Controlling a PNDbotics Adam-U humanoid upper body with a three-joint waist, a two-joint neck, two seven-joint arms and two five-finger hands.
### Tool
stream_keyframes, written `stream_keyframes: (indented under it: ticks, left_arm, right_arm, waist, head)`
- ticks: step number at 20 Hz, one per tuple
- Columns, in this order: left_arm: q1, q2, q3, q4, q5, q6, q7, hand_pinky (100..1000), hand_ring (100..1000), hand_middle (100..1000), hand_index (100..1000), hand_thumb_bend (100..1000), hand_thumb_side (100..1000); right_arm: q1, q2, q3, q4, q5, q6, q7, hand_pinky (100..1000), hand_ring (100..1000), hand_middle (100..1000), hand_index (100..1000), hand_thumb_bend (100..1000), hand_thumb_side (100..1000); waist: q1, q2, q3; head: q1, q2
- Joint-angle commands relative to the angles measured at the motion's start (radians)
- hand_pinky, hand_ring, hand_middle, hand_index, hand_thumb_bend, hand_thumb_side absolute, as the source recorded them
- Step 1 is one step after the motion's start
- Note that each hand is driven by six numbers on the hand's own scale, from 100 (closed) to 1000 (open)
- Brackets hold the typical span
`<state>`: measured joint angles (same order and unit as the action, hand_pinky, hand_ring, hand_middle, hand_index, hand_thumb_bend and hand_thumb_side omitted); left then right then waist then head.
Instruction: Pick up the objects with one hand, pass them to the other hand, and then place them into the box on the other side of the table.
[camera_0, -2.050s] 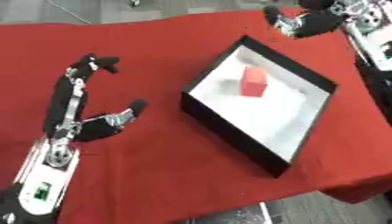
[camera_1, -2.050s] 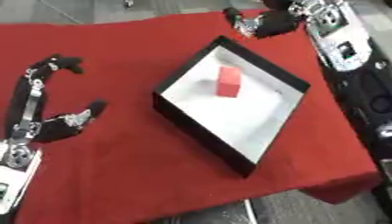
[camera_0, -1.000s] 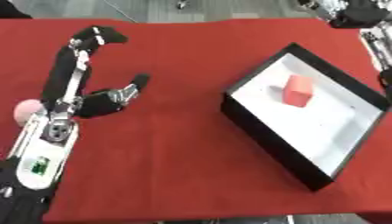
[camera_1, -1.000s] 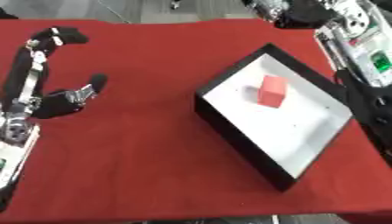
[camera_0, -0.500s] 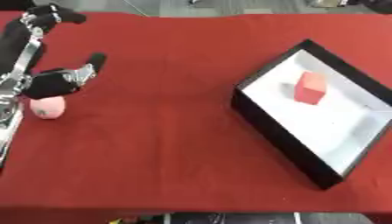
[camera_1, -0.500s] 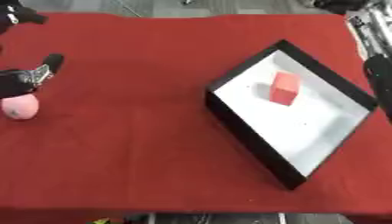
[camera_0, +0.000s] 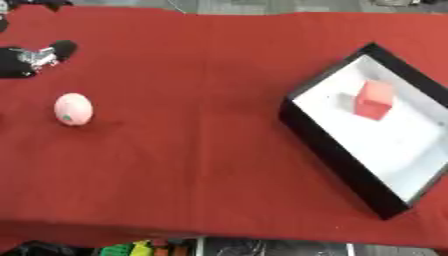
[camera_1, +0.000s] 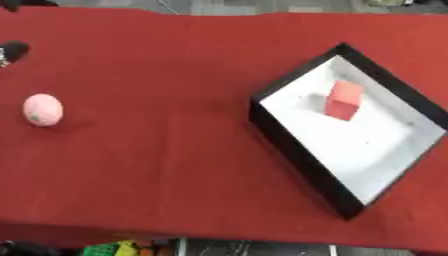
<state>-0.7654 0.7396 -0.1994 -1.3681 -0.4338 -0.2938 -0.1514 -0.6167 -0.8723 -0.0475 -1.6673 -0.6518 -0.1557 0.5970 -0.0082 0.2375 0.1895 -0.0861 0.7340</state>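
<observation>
A red cloth covers the worktop (camera_0: 192, 150); a pink egg-shaped ball (camera_0: 73, 108) lies at its left, well apart from the black box (camera_0: 324, 145) holding a red block (camera_0: 374, 99) at right. Only part of the left robot hand (camera_0: 26, 57) shows at the far left edge, so I cannot tell its spread, and the right is out of sight. Being round, the ball could roll away if nudged during the grasp.

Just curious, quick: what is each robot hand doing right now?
Left hand: only partly visible at the edge, holding nothing; open or shut cannot be told.
Right hand: not in view.

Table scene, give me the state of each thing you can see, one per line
Pink egg-shaped object: lying on the red cloth, untouched.
Red block: standing inside the box.
Box: open-topped, holding only the block.
Left hand: at the left edge, apart from the pink object.
Right hand: not in view.
</observation>
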Motion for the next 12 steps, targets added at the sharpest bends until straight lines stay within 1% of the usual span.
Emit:
stream_keyframes:
  ticks: [1, 3, 4, 5, 9, 12]
  left_arm:
    - [-0.023, 0.086, 0.003, 0.037, 0.057, -0.011, -0.054, 1000, 864, 718, 835, 550, 753]
    - [-0.028, 0.109, -0.011, 0.066, 0.093, -0.016, -0.090, 1000, 869, 728, 836, 585, 718]
    - [-0.030, 0.121, -0.018, 0.076, 0.108, -0.017, -0.108, 1000, 873, 736, 836, 610, 683]
    - [-0.032, 0.130, -0.022, 0.087, 0.116, -0.017, -0.126, 1000, 875, 737, 836, 616, 670]
    - [-0.035, 0.156, -0.030, 0.126, 0.109, -0.029, -0.198, 1000, 882, 751, 837, 652, 605]
    - [-0.032, 0.169, -0.025, 0.156, 0.085, -0.040, -0.251, 1000, 886, 758, 841, 654, 577]
  right_arm:
    - [-0.006, -0.044, -0.022, -0.001, -0.008, 0.009, 0.000, 1000, 894, 949, 948, 100, 465]
    - [-0.002, -0.045, -0.025, 0.000, -0.007, 0.011, 0.000, 1000, 893, 948, 947, 100, 464]
    - [0.000, -0.045, -0.027, 0.001, -0.006, 0.013, 0.000, 1000, 892, 947, 944, 100, 465]
    - [0.001, -0.046, -0.028, 0.002, -0.005, 0.013, 0.001, 1000, 891, 946, 943, 100, 465]
    - [0.009, -0.047, -0.032, 0.005, 0.002, 0.015, 0.004, 1000, 885, 943, 962, 100, 465]
    - [0.017, -0.044, -0.032, 0.006, 0.015, 0.012, 0.011, 1000, 885, 949, 964, 100, 463]
  waist:
    - [0.014, -0.033, -0.004]
    - [0.014, -0.032, -0.006]
    - [0.014, -0.032, -0.007]
    - [0.015, -0.031, -0.007]
    - [0.015, -0.028, -0.009]
    - [0.015, -0.026, -0.009]
  head:
    - [0.019, -0.008]
    - [0.028, -0.012]
    - [0.033, -0.012]
    - [0.037, -0.013]
    - [0.045, -0.017]
    - [0.048, -0.024]
